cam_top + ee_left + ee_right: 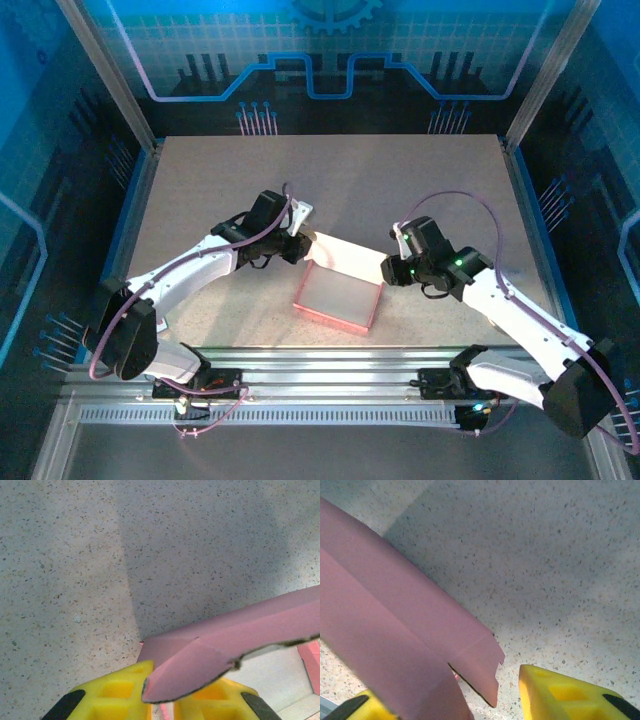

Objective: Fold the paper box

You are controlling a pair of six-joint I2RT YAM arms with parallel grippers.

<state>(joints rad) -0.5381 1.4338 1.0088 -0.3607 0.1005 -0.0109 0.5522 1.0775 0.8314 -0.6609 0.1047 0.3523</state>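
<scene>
paper box [338, 300] mid-counter [220, 190] | raised flap [345, 258] axis runs L-R, betw. both arms | left end effector [297, 247] seemingly pinching L tip | right end effector [395, 262] spread astride R end | equally near

The left arm [190, 265] and the right arm [520, 310] are both wearing smooth white shells over black joints, each swelling into a bulky black motor housing [125, 340] low down. A thin purple cable [285, 205] is looping along each arm. A green light [459, 262] is glowing on the right arm's wrist. The left gripper [162, 707] is showing bright yellow moulded fingers [115, 692] with square recesses and black pads [65, 706]. The right gripper [445, 685] is looking alike.
</scene>
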